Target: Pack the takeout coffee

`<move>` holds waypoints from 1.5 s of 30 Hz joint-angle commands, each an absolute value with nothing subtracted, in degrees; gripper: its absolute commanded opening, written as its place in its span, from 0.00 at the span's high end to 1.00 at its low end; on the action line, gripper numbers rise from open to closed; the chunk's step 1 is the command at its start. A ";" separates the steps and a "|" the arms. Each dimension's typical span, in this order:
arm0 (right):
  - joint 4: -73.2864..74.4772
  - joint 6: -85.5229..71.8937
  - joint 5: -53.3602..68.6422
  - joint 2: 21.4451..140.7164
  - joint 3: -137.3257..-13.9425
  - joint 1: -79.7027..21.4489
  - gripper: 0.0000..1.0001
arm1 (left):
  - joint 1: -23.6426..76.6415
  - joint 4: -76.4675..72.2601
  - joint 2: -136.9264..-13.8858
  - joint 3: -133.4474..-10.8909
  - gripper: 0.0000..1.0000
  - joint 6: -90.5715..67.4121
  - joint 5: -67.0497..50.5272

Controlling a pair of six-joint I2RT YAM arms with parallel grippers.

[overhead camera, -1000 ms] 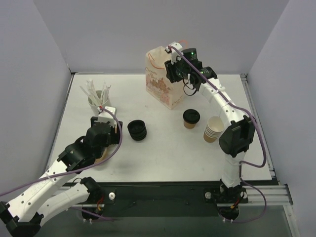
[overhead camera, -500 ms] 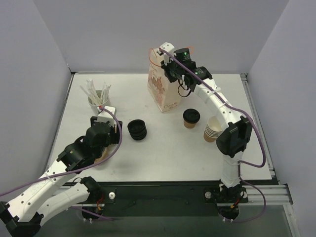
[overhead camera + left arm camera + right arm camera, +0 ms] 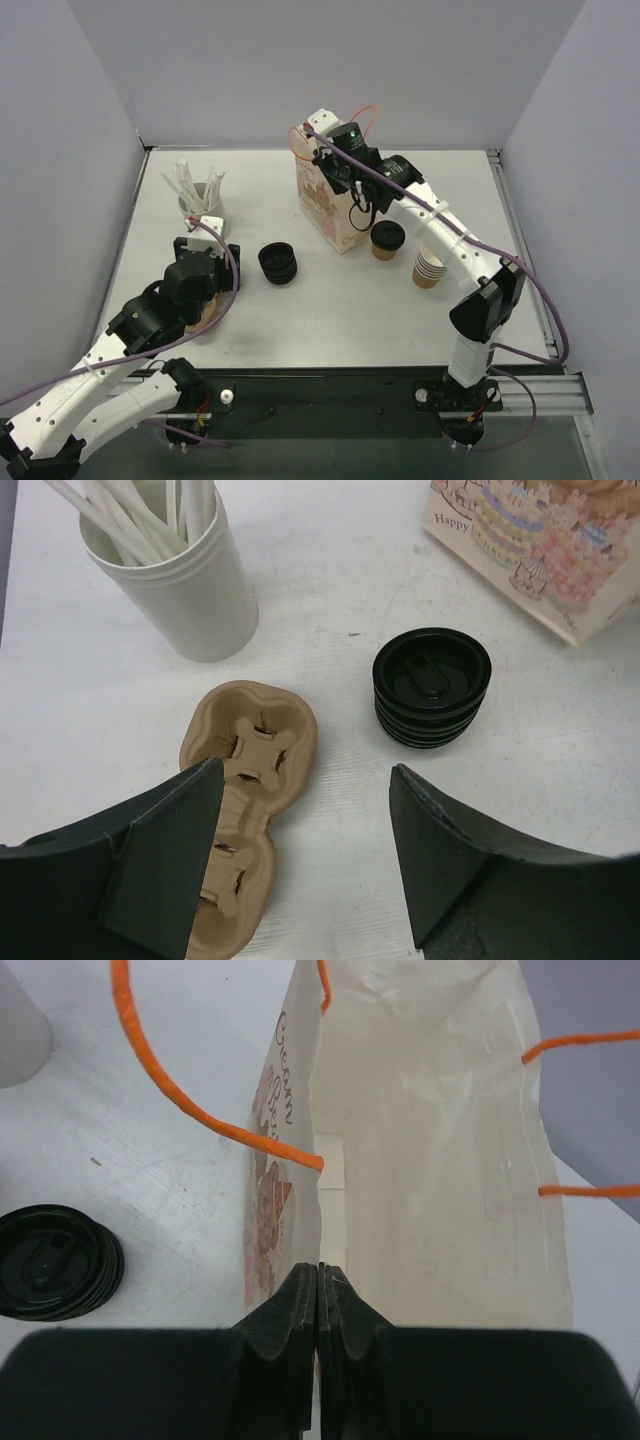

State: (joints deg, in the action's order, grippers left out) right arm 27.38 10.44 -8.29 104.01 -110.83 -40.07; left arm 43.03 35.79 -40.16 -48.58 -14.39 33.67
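I am holding my left arm bent low on my near left side, with the elbow tucked back toward its base and the wrist pointing away from me, tilted downward. My left gripper (image 3: 305, 775) is hanging with its two dark fingers (image 3: 165, 860) spread wide apart and nothing between them. I am holding my right arm stretched far forward and to my left, the upper link rising from the base, the forearm slanting across, the wrist turned down. My right gripper (image 3: 318, 1272) is pinching its fingers flat together on the top edge of the paper bag (image 3: 440, 1160).
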 commanded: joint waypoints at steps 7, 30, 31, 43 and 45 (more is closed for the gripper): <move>33.57 -2.10 -20.03 92.38 -102.14 -48.42 1.00 | 42.54 34.10 -37.09 -48.52 0.23 -15.38 36.91; 39.64 -7.82 -30.32 77.70 -81.04 -64.51 1.00 | 42.63 34.72 -38.23 -48.60 0.24 -18.10 36.38; 39.64 -8.08 -30.24 77.61 -80.95 -64.60 1.00 | 42.63 34.89 -38.49 -48.60 0.24 -18.28 36.91; 39.81 -9.66 -28.21 73.30 -79.46 -66.01 1.00 | 42.63 36.12 -42.10 -49.57 0.24 -21.62 36.56; 39.90 -9.93 -28.21 72.69 -78.49 -66.44 1.00 | 42.63 36.47 -42.97 -49.75 0.24 -22.15 36.56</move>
State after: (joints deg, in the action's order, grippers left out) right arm 37.67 -8.86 -27.81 75.20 -80.05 -65.43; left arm 42.96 36.32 -41.85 -48.29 -20.38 35.99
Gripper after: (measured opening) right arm 0.026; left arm 0.759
